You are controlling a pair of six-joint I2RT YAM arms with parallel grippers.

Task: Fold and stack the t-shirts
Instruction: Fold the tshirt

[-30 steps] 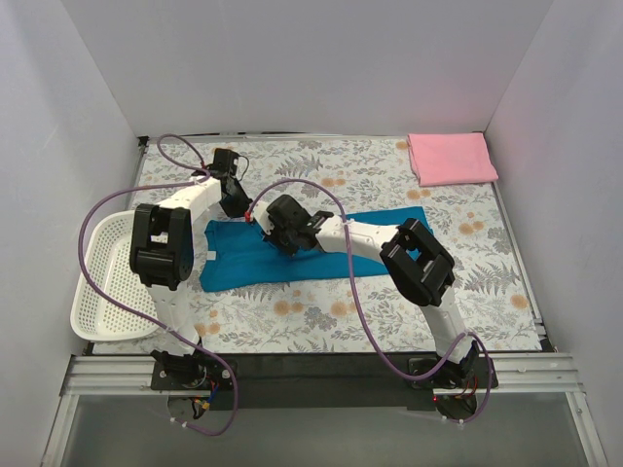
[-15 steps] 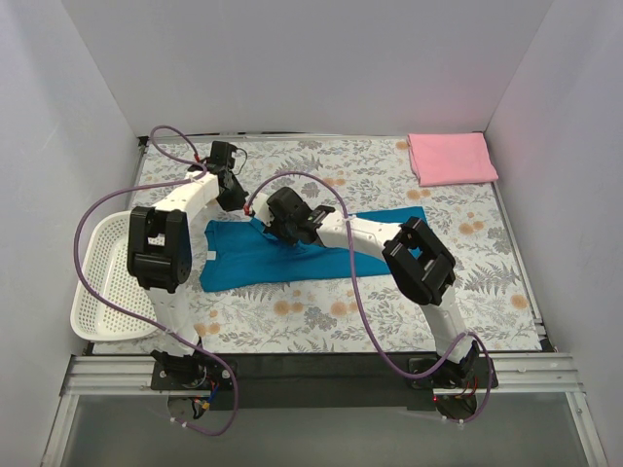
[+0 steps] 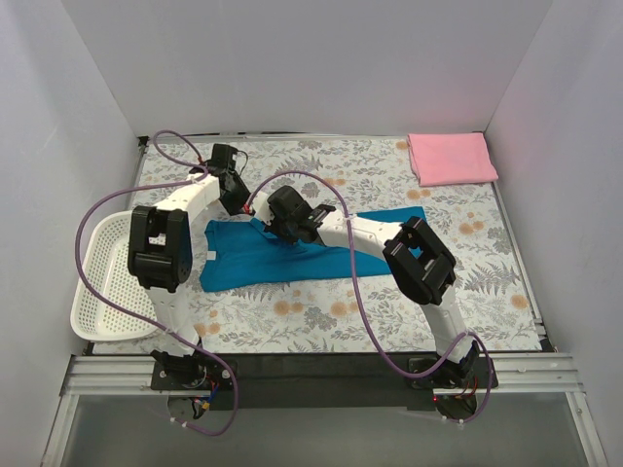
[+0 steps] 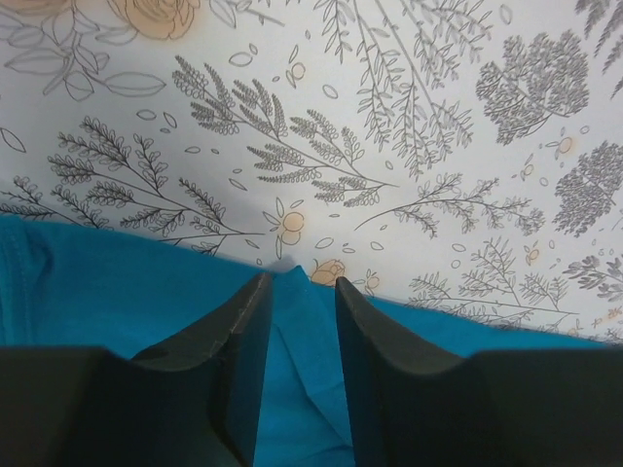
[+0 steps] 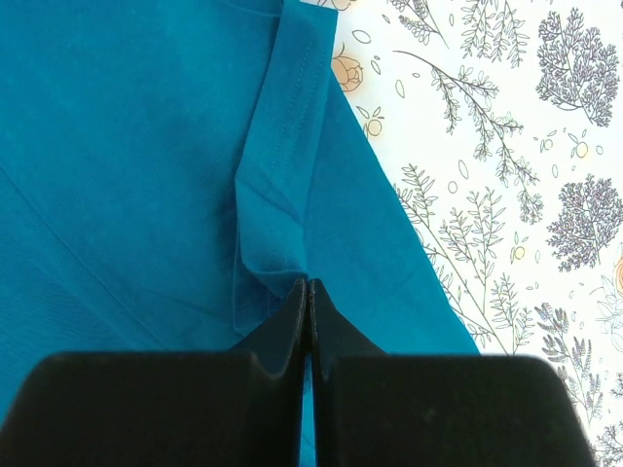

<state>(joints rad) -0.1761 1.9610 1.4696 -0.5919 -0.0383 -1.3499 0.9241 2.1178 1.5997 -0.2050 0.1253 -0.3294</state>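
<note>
Since it looks light, limp cloth, the teal t-shirt, spread flat on the surface, is best pinched at an edge. Left hand narrowly parted over its far edge; right hand closed tight at a sleeve fold.

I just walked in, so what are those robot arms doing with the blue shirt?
They are folding shirts. The teal t-shirt lies on the flowery table. The right gripper is shut, seemingly pinching a fold at its far edge; the left gripper sits open beside it. The pink t-shirt lies folded in the far corner.
</note>
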